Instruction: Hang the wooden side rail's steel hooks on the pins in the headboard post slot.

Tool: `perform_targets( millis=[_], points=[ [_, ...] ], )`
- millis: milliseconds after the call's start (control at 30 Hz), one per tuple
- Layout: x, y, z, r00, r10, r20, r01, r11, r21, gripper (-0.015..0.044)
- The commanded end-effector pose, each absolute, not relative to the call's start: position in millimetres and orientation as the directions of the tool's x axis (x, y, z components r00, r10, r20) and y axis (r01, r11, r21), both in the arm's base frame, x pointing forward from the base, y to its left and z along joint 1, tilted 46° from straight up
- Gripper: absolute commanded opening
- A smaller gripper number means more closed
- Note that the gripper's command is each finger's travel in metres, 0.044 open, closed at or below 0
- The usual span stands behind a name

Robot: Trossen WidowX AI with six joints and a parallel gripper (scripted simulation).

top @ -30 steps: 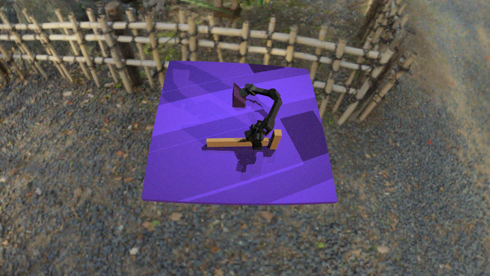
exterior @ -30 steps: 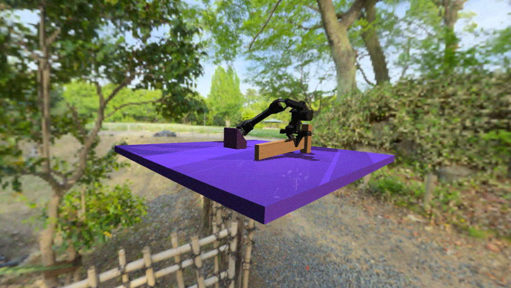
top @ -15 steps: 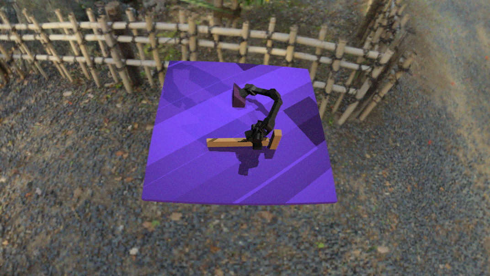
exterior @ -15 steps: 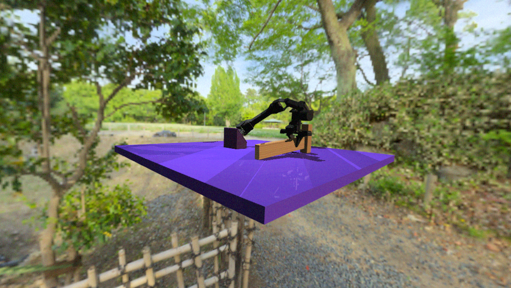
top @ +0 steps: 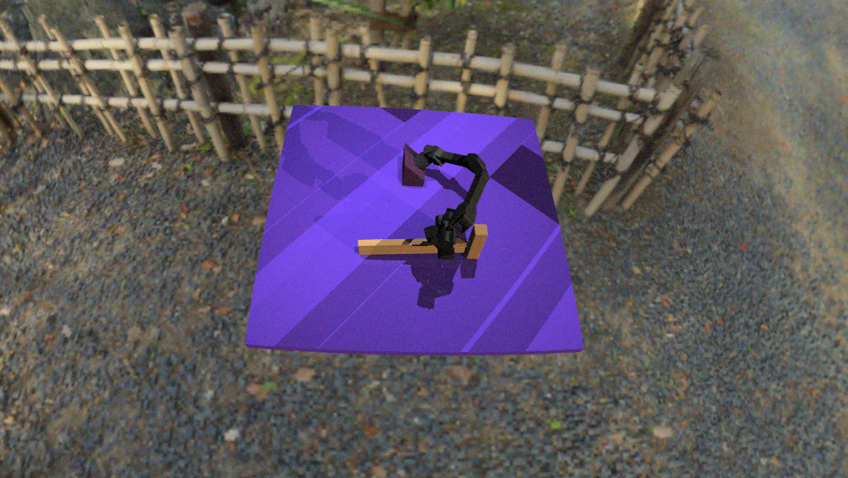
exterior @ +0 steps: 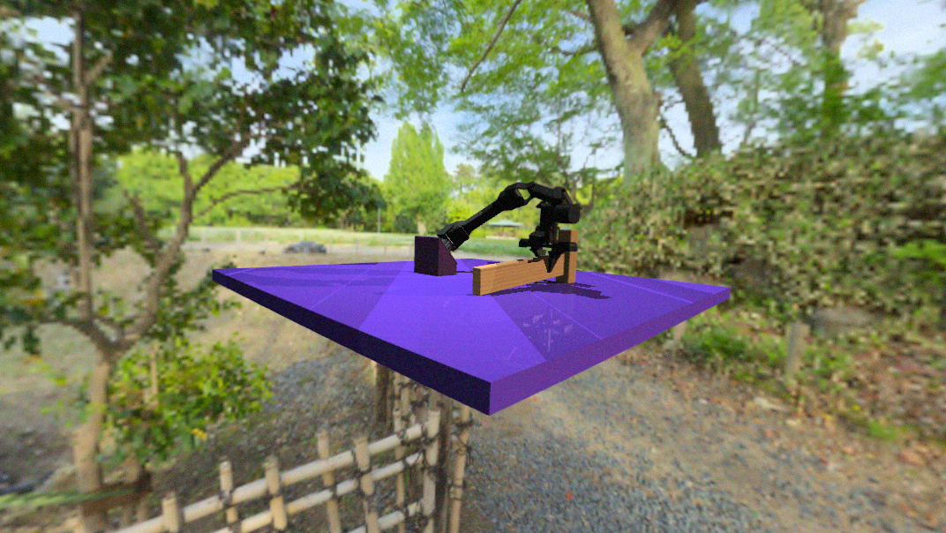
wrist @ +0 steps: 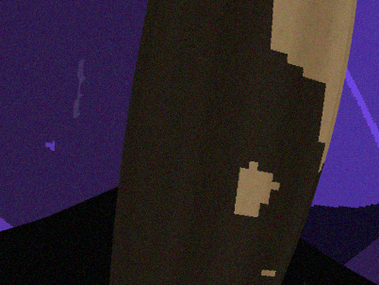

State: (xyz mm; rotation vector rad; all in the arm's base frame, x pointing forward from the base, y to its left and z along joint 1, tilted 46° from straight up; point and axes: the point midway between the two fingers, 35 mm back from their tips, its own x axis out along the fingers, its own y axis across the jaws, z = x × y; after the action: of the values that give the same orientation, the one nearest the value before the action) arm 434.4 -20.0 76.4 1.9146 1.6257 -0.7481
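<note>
The wooden side rail [top: 385, 247] [exterior: 506, 275] [wrist: 189, 118] lies lengthwise toward the headboard post, its far end at or very near the table top. The wooden headboard post [top: 478, 240] [exterior: 569, 266] stands upright at the rail's other end. The gripper [top: 444, 248] [exterior: 551, 259] [wrist: 203, 271] points down over the rail near the post and is shut on the rail, a black finger on each side. The rail's near end is right by the post; I cannot tell whether they touch. The steel hooks, the slot and the pins are hidden in all views.
The purple table [top: 332, 297] [exterior: 397, 311] carries everything. The arm's dark purple base block [top: 413, 172] [exterior: 433, 257] stands behind the rail, and the black arm arches from it to the gripper. A bamboo fence [top: 424, 65] stands beyond the table's back edge.
</note>
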Motion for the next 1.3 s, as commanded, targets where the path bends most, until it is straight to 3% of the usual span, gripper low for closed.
perform_targets(
  millis=[0, 1267],
  points=[
    [434.9, -24.6, 80.2, 0.145, 0.701, -0.698, 0.986, -0.164, 0.040, 0.0000],
    [435.4, -22.2, 84.0, 0.145, 0.701, -0.698, 0.986, -0.164, 0.040, 0.0000]
  ],
)
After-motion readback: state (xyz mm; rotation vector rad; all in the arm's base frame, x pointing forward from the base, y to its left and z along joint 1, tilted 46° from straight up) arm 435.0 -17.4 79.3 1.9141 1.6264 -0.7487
